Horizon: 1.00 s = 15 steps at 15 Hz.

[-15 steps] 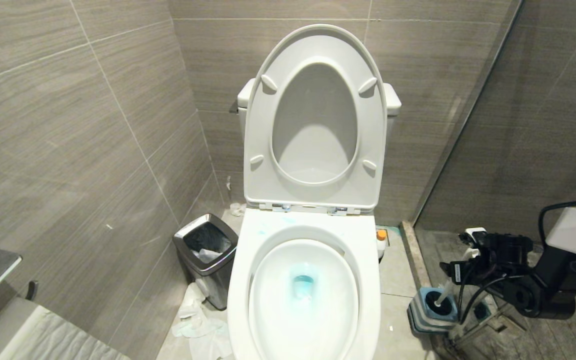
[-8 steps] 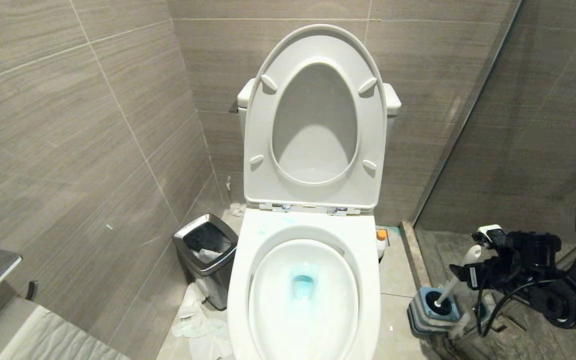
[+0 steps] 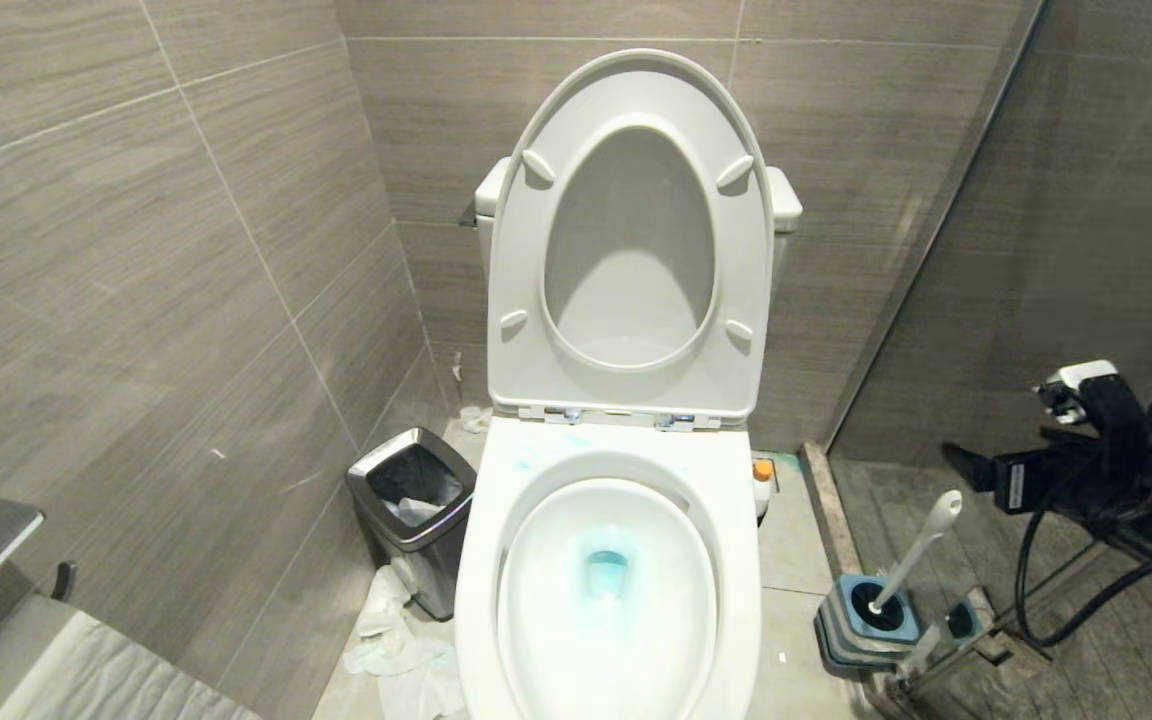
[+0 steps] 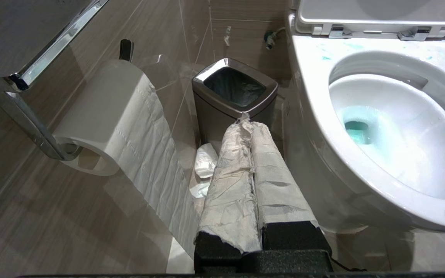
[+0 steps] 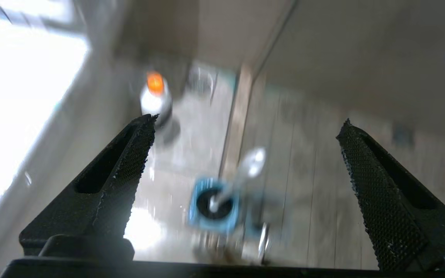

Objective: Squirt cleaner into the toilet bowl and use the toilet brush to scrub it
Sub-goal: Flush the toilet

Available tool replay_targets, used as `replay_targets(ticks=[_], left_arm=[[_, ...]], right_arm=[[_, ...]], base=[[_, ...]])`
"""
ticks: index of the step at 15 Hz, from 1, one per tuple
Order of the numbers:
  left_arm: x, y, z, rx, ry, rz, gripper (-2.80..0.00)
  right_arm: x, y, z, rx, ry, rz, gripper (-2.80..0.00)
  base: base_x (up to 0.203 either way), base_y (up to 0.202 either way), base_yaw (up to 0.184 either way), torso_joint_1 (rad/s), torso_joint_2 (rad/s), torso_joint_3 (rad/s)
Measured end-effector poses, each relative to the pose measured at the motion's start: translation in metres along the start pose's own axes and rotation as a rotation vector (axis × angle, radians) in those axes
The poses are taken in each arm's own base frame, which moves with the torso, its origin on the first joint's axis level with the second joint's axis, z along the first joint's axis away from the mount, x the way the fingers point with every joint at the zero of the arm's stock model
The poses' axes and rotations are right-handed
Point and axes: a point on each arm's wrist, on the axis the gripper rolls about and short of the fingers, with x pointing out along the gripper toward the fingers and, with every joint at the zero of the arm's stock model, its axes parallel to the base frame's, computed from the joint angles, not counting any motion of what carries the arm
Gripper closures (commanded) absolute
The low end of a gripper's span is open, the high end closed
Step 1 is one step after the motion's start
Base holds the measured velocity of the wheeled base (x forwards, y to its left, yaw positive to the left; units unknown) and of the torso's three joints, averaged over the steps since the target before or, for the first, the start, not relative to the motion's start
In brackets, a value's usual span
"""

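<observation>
Glossy white toilet brush (image 3: 921,545) leans in its squarish blue holder (image 3: 861,625); right end effector (image 5: 245,127), ridged black fingers spread wide, empty; left end effector (image 4: 251,127), paper-wrapped, closed.

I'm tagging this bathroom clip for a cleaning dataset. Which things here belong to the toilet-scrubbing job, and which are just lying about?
Job:
toilet bowl
blue cleaner pooled in it
cleaner bottle
toilet brush in its holder
right gripper, open above the brush

Lying about:
bin
crumpled tissue
toilet roll
</observation>
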Motion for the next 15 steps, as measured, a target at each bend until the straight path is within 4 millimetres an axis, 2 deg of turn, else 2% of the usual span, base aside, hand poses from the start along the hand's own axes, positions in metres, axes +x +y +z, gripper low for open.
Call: replay_targets(ticks=[3, 6, 7, 11, 15], left_arm=[[0.0, 0.0, 0.0, 0.0, 0.0, 0.0, 0.0], [0.0, 0.0, 0.0, 0.0, 0.0, 0.0, 0.0], [0.0, 0.0, 0.0, 0.0, 0.0, 0.0, 0.0], [0.0, 0.0, 0.0, 0.0, 0.0, 0.0, 0.0], [0.0, 0.0, 0.0, 0.0, 0.0, 0.0, 0.0]], right_arm=[[-0.029, -0.004, 0.028, -0.004, -0.124, -0.016, -2.8], [-0.061, -0.006, 0.046, -0.01, -0.221, -0.028, -2.8], [-0.071, -0.005, 0.048, -0.013, -0.24, -0.03, 0.0], [-0.105, -0.003, 0.049, -0.024, -0.3, -0.023, 0.0], [-0.137, -0.001, 0.059, -0.023, -0.409, 0.027, 0.0]], base=[[0.0, 0.0, 0.0, 0.0, 0.0, 0.0], [0.0, 0.0, 0.0, 0.0, 0.0, 0.0], [0.0, 0.0, 0.0, 0.0, 0.0, 0.0], [0.0, 0.0, 0.0, 0.0, 0.0, 0.0], [0.0, 0.0, 0.0, 0.0, 0.0, 0.0]])
